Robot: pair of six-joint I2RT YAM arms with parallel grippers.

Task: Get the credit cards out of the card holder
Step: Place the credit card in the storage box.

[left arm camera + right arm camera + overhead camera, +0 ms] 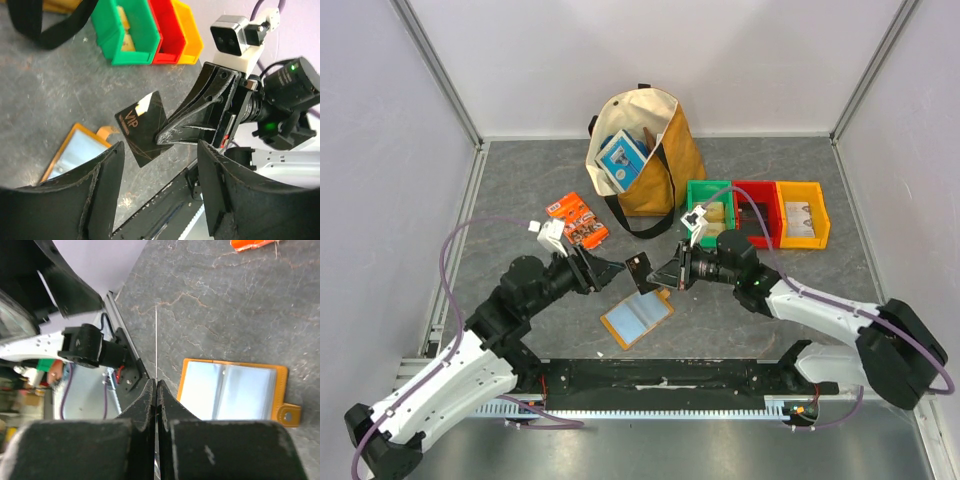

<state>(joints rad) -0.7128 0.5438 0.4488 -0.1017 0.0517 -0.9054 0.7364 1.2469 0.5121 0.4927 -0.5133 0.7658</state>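
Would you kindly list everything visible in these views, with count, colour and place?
black card: one, black with gold lettering, pinched in the right gripper
card holder: one, orange-tan with pale blue pockets, lying open, near middle of the table
tote bag: one, cream and mustard with black straps, back centre
blue-and-white box: one, inside the tote bag
orange packet: one, left of the bag
bins: three, green, red, yellow, in a row right of the bag
table: one, grey marbled
left gripper: one, black, open, beside the card
right gripper: one, black, shut on the card
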